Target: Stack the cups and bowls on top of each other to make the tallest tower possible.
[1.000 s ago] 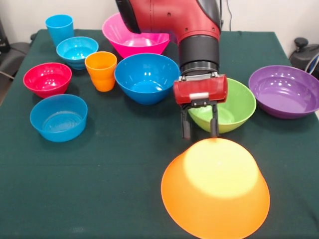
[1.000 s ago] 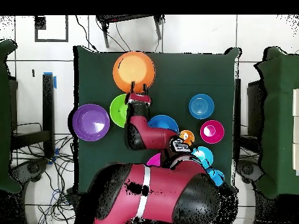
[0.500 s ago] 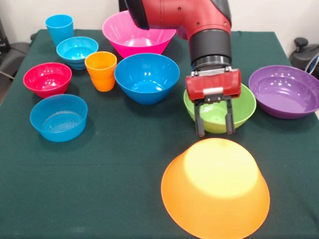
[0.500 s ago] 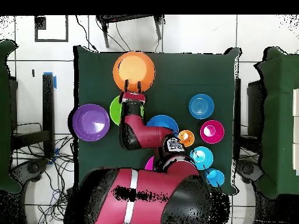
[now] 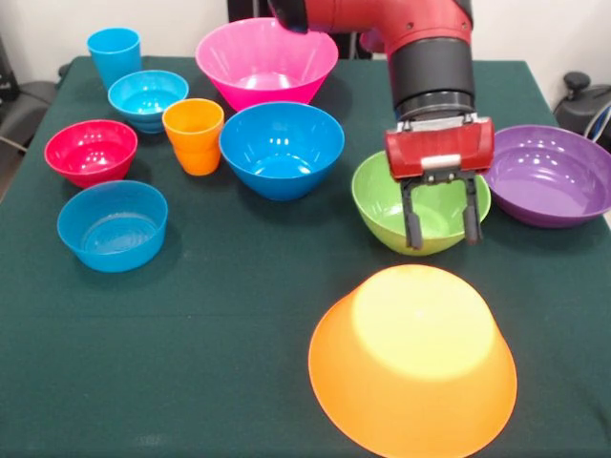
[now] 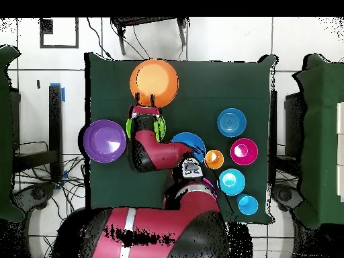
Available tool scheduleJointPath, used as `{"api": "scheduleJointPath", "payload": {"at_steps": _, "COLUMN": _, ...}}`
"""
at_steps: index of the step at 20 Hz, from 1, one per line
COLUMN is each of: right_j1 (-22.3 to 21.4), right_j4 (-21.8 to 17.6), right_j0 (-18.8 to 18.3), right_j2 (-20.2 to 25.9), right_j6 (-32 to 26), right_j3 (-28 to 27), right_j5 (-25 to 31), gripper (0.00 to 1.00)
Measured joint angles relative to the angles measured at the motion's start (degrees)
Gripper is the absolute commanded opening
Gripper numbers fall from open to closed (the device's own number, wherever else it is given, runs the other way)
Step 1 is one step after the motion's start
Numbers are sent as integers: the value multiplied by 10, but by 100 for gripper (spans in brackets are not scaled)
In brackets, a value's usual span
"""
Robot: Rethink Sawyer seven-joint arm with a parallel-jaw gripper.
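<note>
My gripper (image 5: 442, 239) hangs open and empty over the green bowl (image 5: 382, 205), its fingers reaching over the orange bowl's far rim. In the overhead view the arm covers most of that green bowl (image 6: 129, 126). The big orange bowl (image 5: 412, 367) lies upside down at the front, just below the gripper. Upright and separate stand the purple bowl (image 5: 546, 174), big blue bowl (image 5: 280, 148) and pink bowl (image 5: 263, 62). The orange cup (image 5: 193, 135) and light blue cup (image 5: 115, 55) stand upright at the left.
A small red bowl (image 5: 91, 151) and two small light blue bowls (image 5: 113, 224) (image 5: 146, 98) sit at the left. The green cloth (image 5: 220, 324) covers the table. Its right edge runs close by the purple bowl.
The gripper has moved right and slightly up, its fingers still over the orange bowl's far rim. It stays open. No bowl or cup has moved.
</note>
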Motion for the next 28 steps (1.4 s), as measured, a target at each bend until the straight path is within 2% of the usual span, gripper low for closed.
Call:
{"api": "scheduleJointPath", "payload": {"at_steps": 4, "right_j1": -17, "right_j4": 7, "right_j0": 24, "right_j2": -23, "right_j6": 0, "right_j3": 6, "right_j5": 39, "gripper": 100}}
{"api": "scheduleJointPath", "payload": {"at_steps": 13, "right_j1": -44, "right_j4": 43, "right_j0": 117, "right_j2": -96, "right_j6": 0, "right_j3": 31, "right_j5": 108, "gripper": 100}}
{"api": "scheduleJointPath", "payload": {"at_steps": 15, "right_j1": -46, "right_j4": 48, "right_j0": 127, "right_j2": -103, "right_j6": 0, "right_j3": 34, "right_j5": 111, "gripper": 100}}
{"api": "scheduleJointPath", "payload": {"at_steps": 16, "right_j1": -47, "right_j4": 58, "right_j0": 147, "right_j2": -118, "right_j6": 0, "right_j3": 38, "right_j5": 117, "gripper": 100}}
{"api": "scheduleJointPath", "payload": {"at_steps": 20, "right_j1": -47, "right_j4": 72, "right_j0": 181, "right_j2": -138, "right_j6": 0, "right_j3": 48, "right_j5": 132, "gripper": 100}}
{"api": "scheduleJointPath", "payload": {"at_steps": 28, "right_j1": -49, "right_j4": 75, "right_j0": 217, "right_j2": -154, "right_j6": 0, "right_j3": 64, "right_j5": 144, "gripper": 100}}
